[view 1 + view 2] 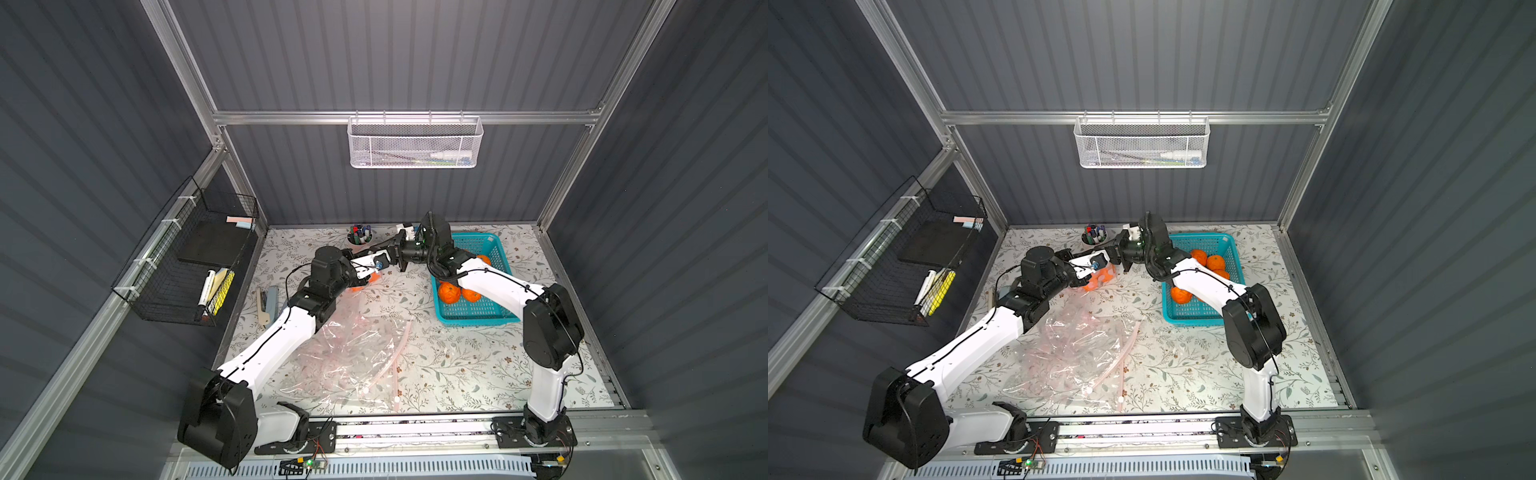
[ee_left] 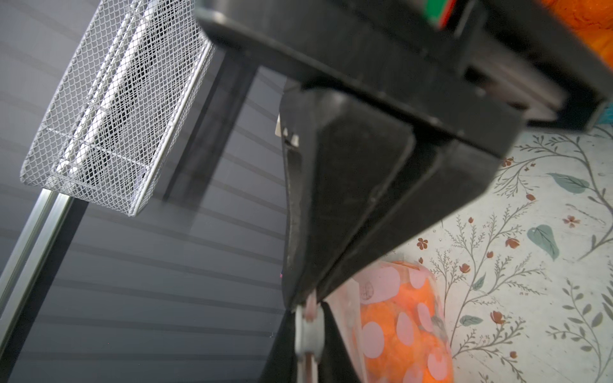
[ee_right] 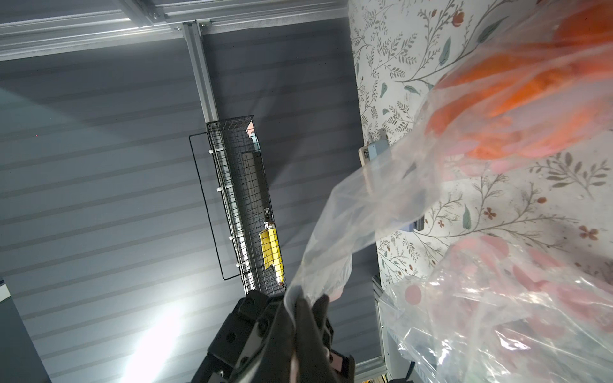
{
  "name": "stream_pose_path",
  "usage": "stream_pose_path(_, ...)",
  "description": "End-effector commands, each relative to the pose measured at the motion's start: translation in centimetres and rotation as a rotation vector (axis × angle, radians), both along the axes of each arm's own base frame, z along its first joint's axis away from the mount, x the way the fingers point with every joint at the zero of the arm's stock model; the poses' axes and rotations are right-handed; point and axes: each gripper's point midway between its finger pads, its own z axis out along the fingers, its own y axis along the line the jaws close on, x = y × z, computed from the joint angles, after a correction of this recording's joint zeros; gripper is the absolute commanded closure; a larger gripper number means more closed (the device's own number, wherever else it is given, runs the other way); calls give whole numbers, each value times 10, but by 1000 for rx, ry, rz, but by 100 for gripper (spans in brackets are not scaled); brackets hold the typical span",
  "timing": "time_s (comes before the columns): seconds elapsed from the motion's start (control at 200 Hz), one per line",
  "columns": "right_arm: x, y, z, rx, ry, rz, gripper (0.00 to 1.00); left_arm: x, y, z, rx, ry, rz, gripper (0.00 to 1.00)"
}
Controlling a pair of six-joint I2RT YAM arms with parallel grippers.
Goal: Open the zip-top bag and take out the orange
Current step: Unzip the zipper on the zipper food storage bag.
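A clear zip-top bag with pink dots hangs between both grippers at the back of the table, seen in both top views. Oranges fill its lower part. My left gripper is shut on the bag's white slider. Just beyond the slider, my right gripper is shut on the bag's top edge. In the right wrist view the oranges show blurred through the plastic. Both grippers meet tip to tip above the floral table.
A teal basket holding several oranges stands at the back right under my right arm. A heap of clear bags lies at the front left of the table. A cup of markers stands at the back, tools at the left edge.
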Motion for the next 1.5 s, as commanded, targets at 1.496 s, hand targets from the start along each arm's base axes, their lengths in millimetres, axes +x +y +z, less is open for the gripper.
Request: stream_pose_path(1.496, 48, -72, 40, 122, -10, -146, 99, -43, 35, 8, -237, 184, 190, 83)
